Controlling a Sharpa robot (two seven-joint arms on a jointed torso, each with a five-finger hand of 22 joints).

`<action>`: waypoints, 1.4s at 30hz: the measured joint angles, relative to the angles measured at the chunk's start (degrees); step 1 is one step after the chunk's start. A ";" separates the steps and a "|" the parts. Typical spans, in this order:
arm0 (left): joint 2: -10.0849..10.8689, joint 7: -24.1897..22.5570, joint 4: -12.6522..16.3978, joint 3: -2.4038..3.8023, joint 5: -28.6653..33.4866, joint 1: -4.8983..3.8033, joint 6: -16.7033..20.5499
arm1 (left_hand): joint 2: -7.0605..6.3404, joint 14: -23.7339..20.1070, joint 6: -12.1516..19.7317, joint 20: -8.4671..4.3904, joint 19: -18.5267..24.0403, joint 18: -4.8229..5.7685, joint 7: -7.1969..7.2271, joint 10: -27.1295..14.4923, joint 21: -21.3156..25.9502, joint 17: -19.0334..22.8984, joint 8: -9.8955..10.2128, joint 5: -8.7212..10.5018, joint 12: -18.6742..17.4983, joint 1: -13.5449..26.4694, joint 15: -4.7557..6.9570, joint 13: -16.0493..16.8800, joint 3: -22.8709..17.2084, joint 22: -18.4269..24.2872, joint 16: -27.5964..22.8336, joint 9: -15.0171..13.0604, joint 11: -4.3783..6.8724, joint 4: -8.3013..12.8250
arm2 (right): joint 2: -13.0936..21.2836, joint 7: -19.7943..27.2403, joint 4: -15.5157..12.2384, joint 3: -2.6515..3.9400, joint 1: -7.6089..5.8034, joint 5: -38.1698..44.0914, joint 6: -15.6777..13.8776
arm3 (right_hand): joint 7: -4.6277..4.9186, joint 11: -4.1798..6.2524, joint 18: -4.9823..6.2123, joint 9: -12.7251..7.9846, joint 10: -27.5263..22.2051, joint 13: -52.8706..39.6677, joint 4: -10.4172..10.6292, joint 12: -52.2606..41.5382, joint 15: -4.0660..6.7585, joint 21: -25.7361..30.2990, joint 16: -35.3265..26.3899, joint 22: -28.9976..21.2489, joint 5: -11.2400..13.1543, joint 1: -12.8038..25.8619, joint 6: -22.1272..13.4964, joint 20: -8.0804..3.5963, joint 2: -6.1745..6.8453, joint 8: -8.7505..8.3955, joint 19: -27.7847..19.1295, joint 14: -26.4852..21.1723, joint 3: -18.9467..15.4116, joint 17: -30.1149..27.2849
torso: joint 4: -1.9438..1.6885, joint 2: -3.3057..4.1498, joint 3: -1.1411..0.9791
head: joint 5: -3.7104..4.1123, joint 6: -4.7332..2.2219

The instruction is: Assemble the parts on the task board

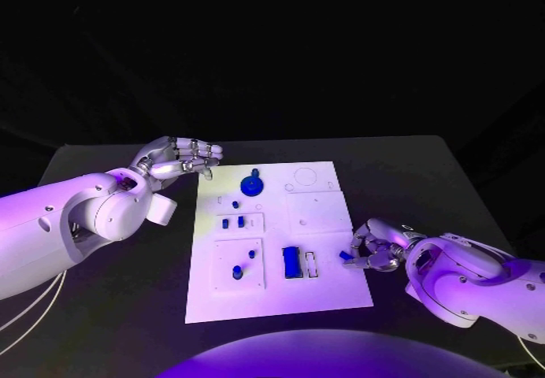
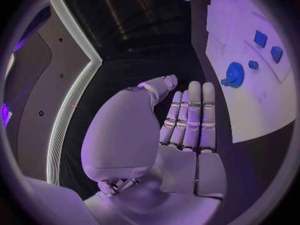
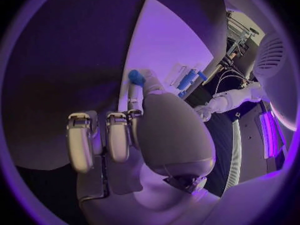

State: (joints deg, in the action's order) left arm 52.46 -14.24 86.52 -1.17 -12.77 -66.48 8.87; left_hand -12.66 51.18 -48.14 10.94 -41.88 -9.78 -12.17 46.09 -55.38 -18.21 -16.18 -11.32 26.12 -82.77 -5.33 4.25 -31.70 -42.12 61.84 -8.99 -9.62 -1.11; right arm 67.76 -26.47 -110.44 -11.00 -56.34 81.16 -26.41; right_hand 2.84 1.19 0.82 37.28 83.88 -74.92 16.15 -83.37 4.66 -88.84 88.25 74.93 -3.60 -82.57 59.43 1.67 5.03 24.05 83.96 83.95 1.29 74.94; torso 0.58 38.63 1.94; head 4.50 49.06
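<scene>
The white task board [image 1: 329, 287] lies in the middle of the table. On it are a blue gear [image 1: 252, 186], two small blue squares [image 1: 231, 223], short blue pegs [image 1: 238, 272] and a long blue block [image 1: 292, 261]. My right hand [image 1: 375, 248] hovers over the board's right edge and pinches a small blue part [image 1: 344, 254] between thumb and a fingertip; the wrist view shows that part [image 3: 136, 76] at the fingertips above the board [image 3: 169, 50]. My left hand [image 1: 176, 161] hovers off the board's far left corner, holding nothing, its fingers [image 2: 190, 115] stretched out side by side beside the gear [image 2: 235, 75].
The black table [image 1: 420, 181] runs round the board on all sides. The board's far right part [image 1: 313, 185] carries only outlined recesses. My left forearm [image 1: 79, 224] lies over the table's left side, my right forearm [image 1: 477, 279] over its near right corner.
</scene>
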 measured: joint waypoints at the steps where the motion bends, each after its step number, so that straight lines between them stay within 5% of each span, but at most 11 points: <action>1: 0.02 0.01 0.00 0.00 0.00 0.00 0.00 | 0.00 0.00 0.00 0.00 0.00 0.01 0.00 0.00 0.00 0.00 0.00 0.00 0.00 0.00 0.00 0.00 0.00 0.00 0.00 0.00 0.00 0.00 | -0.20 0.00 0.04 0.04 0.00 0.37 0.00 | -0.16 0.00 0.01 0.00 -0.01 0.01 0.03 0.15 0.07 0.00 -0.18 0.00 0.05 -0.51 0.09 -0.05 0.35 -0.24 0.05 0.07 1.33 0.00 | 0.00 -0.01 0.02 | -0.05 0.01; 4: 0.08 0.06 0.02 0.00 0.01 0.00 -0.01 | 0.00 0.00 0.00 0.00 0.00 0.00 0.00 0.00 0.00 0.00 0.00 0.00 0.00 0.00 0.00 0.00 0.00 0.00 0.00 0.00 0.00 0.00 | -0.69 -0.02 0.16 0.11 0.01 1.43 0.00 | -0.25 0.00 0.00 0.16 -0.01 0.01 0.27 0.22 0.07 0.00 -0.22 0.00 0.02 -1.54 0.17 -0.05 1.09 -1.67 0.05 0.07 4.05 0.00 | 0.00 -0.02 0.04 | -0.09 0.02; 6: 0.11 0.09 0.04 0.00 0.01 0.00 -0.02 | 0.00 0.00 0.00 0.00 0.00 0.00 0.00 0.00 0.00 0.00 0.00 0.00 0.00 0.00 0.00 0.00 0.00 0.00 0.00 0.00 0.00 0.00 | -0.90 -0.11 0.18 0.11 0.05 2.12 0.00 | -0.36 0.00 0.00 2.08 -0.01 0.01 1.27 0.22 0.07 0.00 -0.22 0.00 -0.18 -2.22 0.31 -0.05 1.77 -2.66 0.05 0.07 5.06 0.00 | 0.01 -0.04 0.04 | -0.13 -0.01; 13: 0.18 0.24 0.05 0.00 0.01 0.00 -0.05 | 0.00 0.00 0.00 0.00 0.00 0.00 0.00 0.00 0.00 0.05 0.00 0.00 0.00 0.00 0.00 0.00 0.00 -0.01 0.00 0.00 0.00 0.00 | -0.58 -0.80 -0.60 0.03 0.16 3.40 -0.19 | -0.46 0.19 0.00 2.04 0.21 0.01 4.76 0.22 0.07 0.00 -0.22 -0.01 -0.18 -2.94 1.24 -0.04 2.53 -3.94 0.05 0.07 11.04 -0.01 | 0.03 -0.07 0.03 | -0.23 -0.12; 15: 0.17 0.28 0.05 0.00 0.01 0.00 -0.06 | 0.00 0.00 0.00 0.00 0.00 0.00 0.00 0.00 0.00 0.05 0.00 0.00 0.00 0.00 0.00 0.00 0.00 -0.01 0.00 0.00 0.00 0.00 | -0.33 -0.99 -1.00 -0.04 0.03 2.99 -0.33 | -0.47 0.19 0.00 -1.34 0.21 0.01 5.20 0.22 0.07 -0.24 -0.22 -0.01 -0.18 -2.20 1.25 -0.04 3.22 -3.84 0.05 0.07 13.26 -0.01 | 0.03 -0.08 0.03 | -0.27 -0.13; 21: 0.11 0.39 0.03 0.00 0.01 0.00 -0.08 | 0.00 0.00 0.00 0.00 0.00 0.00 0.00 0.00 0.00 0.05 0.00 0.00 0.00 0.00 0.00 0.00 0.00 -0.01 0.00 -0.01 0.00 0.00 | -0.15 -1.36 -2.56 -0.47 -1.34 -2.85 -0.66 | -0.47 0.18 0.00 -2.67 0.21 0.01 2.55 0.22 0.07 -0.24 -0.22 -0.02 -0.18 3.78 1.23 -0.04 4.03 -3.31 0.05 0.07 20.60 -0.01 | 0.07 -0.09 0.01 | -0.42 -0.15; 28: 0.09 0.48 0.02 -0.01 0.00 0.00 -0.08 | 0.00 0.00 0.00 0.00 0.00 0.00 0.00 0.00 0.00 0.04 0.00 0.00 0.00 0.00 0.00 0.00 0.00 -0.01 0.00 -0.01 0.00 0.00 | -1.13 -1.10 -3.97 -0.42 -2.58 -11.09 -1.59 | -0.38 0.18 0.00 -2.32 0.21 0.02 0.52 0.22 0.07 -0.24 -0.22 -0.02 -0.17 6.84 1.15 -0.04 4.54 -2.98 0.05 0.07 24.07 -0.02 | 0.09 -0.08 0.04 | -0.61 0.05; 39: 0.00 0.55 0.03 -0.02 0.00 0.00 -0.09 | 0.00 0.00 0.00 0.00 0.00 0.01 0.00 0.00 0.00 0.04 0.00 0.00 0.00 0.00 0.00 0.00 0.00 -0.02 0.00 -0.01 0.00 0.00 | -3.95 -0.60 -3.82 -0.44 -2.48 -18.95 -2.60 | -0.15 0.18 0.00 -2.21 0.21 0.02 -2.26 0.22 0.06 -0.24 -0.22 -0.03 -0.13 9.94 0.92 -0.04 4.96 -2.51 0.05 0.07 27.59 -0.02 | 0.07 -0.08 0.05 | -0.71 0.15; 42: 0.00 0.56 0.05 -0.02 0.00 0.00 -0.10 | 0.00 0.00 0.00 0.00 0.00 0.01 0.00 0.00 0.00 0.04 0.00 0.00 0.00 0.00 0.00 0.00 0.00 -0.02 0.00 -0.01 0.00 0.00 | -4.89 -0.54 -3.37 -0.44 -2.11 -20.12 -2.73 | -0.12 0.17 0.00 0.25 0.21 0.02 -3.29 0.22 0.06 -0.24 -0.22 -0.03 -0.11 11.28 0.89 -0.04 5.52 -2.51 0.05 0.07 28.67 -0.02 | 0.07 -0.06 0.05 | -0.71 0.15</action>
State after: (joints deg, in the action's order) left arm 52.46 -13.68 86.57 -1.19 -12.77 -66.48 8.76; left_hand -12.67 51.18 -48.14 10.94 -41.88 -9.78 -12.17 46.09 -55.38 -18.17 -16.18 -11.32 26.12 -82.78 -5.33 4.25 -31.70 -42.14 61.84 -9.00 -9.62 -1.11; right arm 62.86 -27.01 -113.81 -11.44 -58.45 61.04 -29.14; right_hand 2.72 1.37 0.82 37.53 84.09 -74.90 12.86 -83.15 4.72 -89.08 88.03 74.90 -3.71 -71.29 60.33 1.64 10.55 21.54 84.01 84.03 29.96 74.92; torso 0.64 38.57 1.99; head 3.80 49.21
